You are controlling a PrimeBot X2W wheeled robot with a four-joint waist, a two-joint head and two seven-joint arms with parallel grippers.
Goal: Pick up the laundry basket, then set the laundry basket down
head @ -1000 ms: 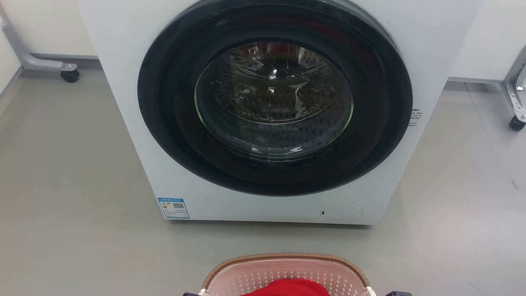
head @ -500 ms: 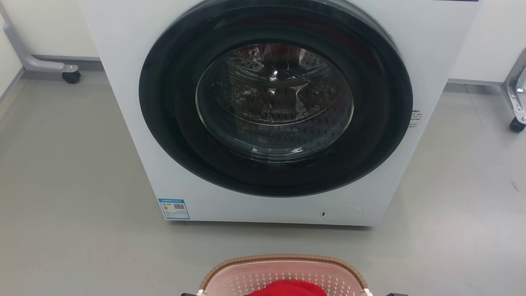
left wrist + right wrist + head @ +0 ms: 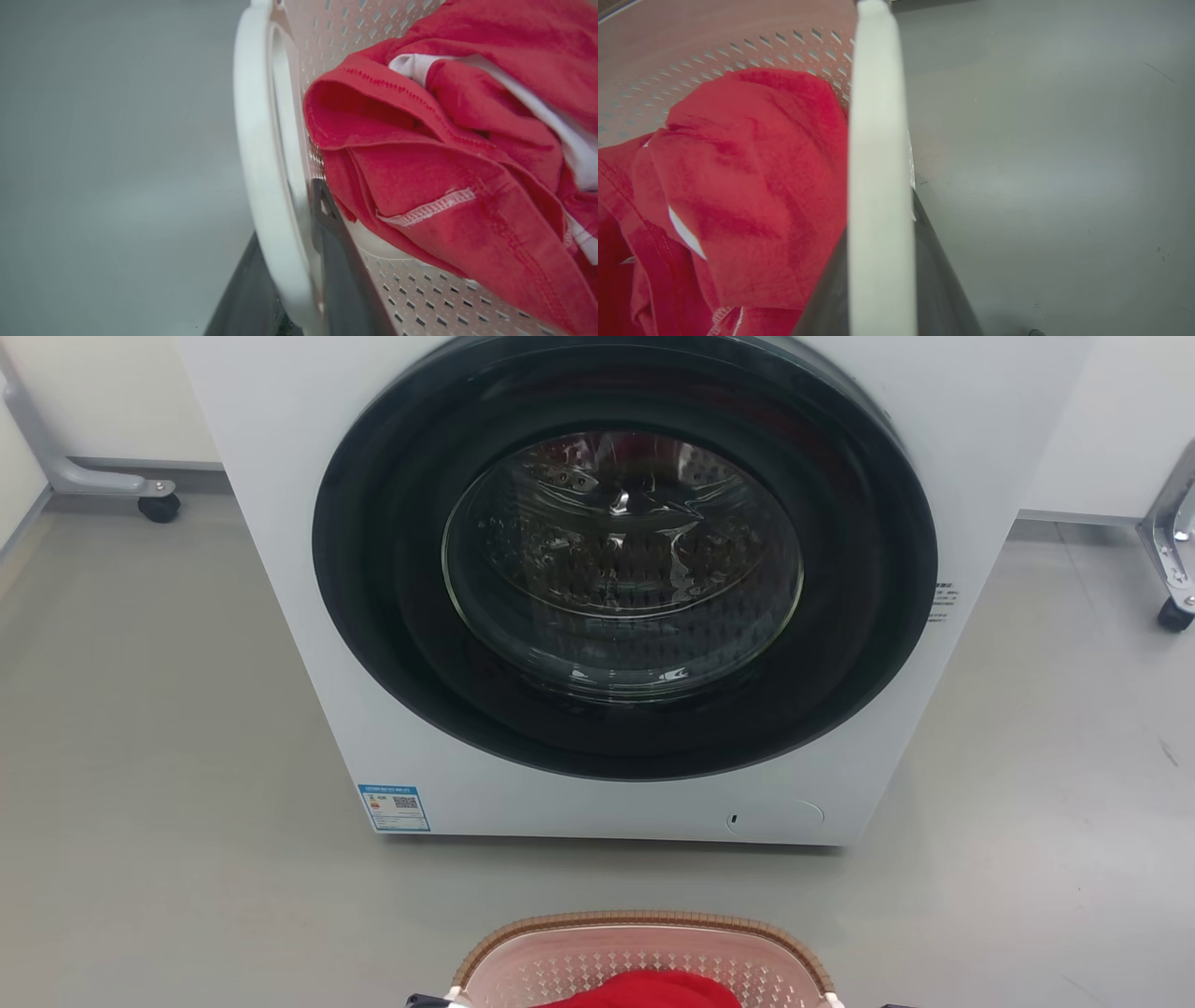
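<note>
While the laundry basket [image 3: 644, 926], holding a red garment [image 3: 644, 991], is before the washing machine [image 3: 280, 616], the left hand [image 3: 289, 219] and the right hand [image 3: 880, 214] each clamp one of its white handles [image 3: 252, 140].

Left gripper [image 3: 287, 219]: two long fingers [image 3: 338, 270] of matt dark grey to black material, broad at the base and narrowing to a blunt, wedge-shaped tip, with smooth surfaces. Right gripper [image 3: 882, 219]: fingers [image 3: 945, 284] of the same dark, smooth make, likewise tapering from a wide base. In the head view, a small black finger end [image 3: 422, 1001] shows at the lower edge.
</note>
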